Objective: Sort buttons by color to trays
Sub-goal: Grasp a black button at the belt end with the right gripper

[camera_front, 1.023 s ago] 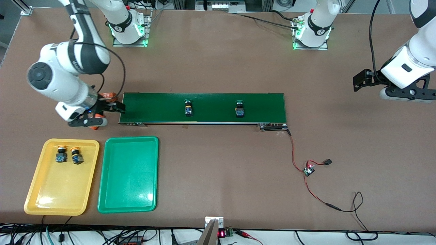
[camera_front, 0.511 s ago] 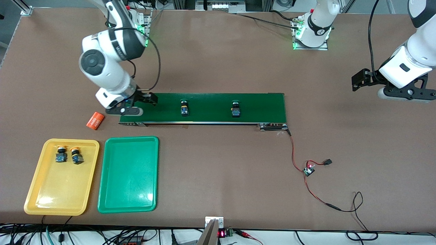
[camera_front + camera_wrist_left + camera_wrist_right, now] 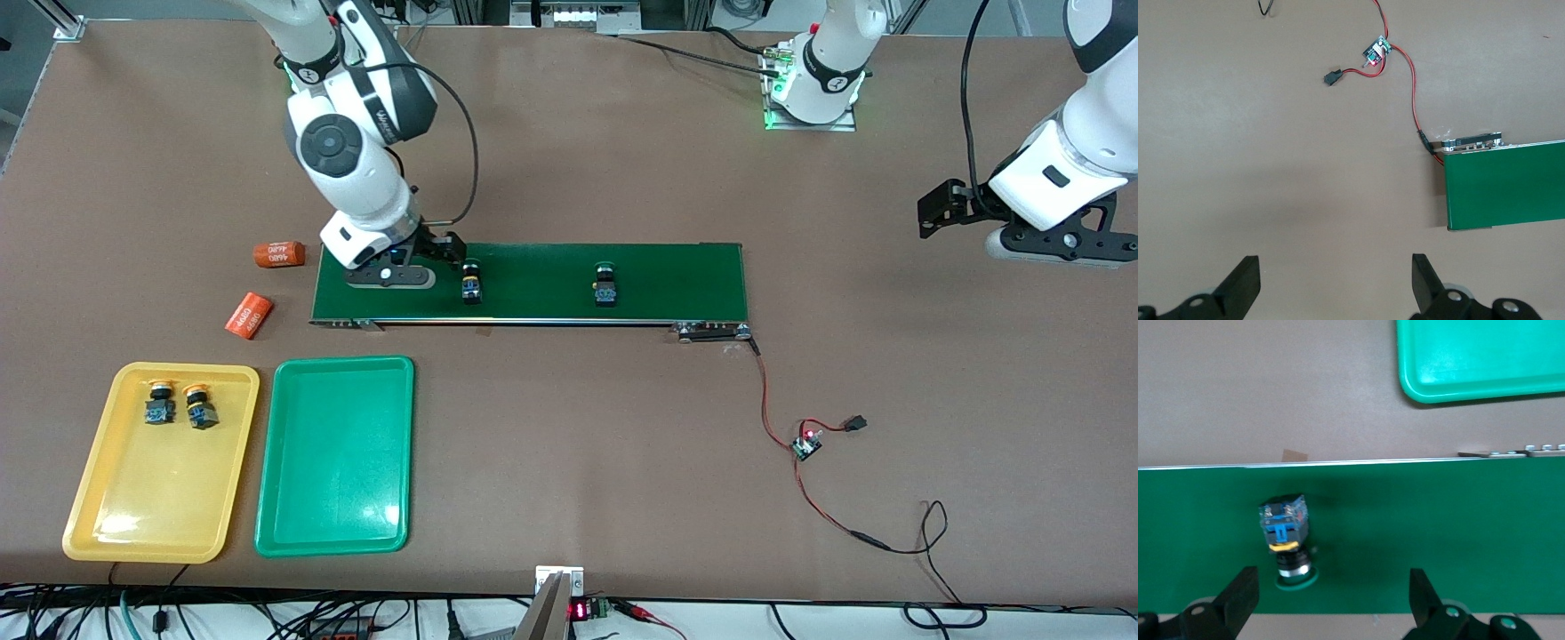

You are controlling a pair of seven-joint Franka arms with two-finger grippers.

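Two green-capped buttons lie on the dark-green conveyor belt, one toward the right arm's end and one mid-belt. My right gripper is open, low over the belt beside the first button. In the right wrist view that button lies just ahead of the right gripper, nearer one finger, untouched. Two yellow-capped buttons sit in the yellow tray. The green tray holds nothing. My left gripper is open and waits above bare table at the left arm's end; the left wrist view shows it empty.
Two orange cylinders lie on the table off the belt's end, near the right arm. A small circuit board with red-black wires runs from the belt's other end. The green tray's corner shows in the right wrist view.
My right gripper swung from the orange cylinders off the belt's end to over the belt beside a green-capped button. Both belt buttons drifted toward the right arm's end. The left arm barely moved.
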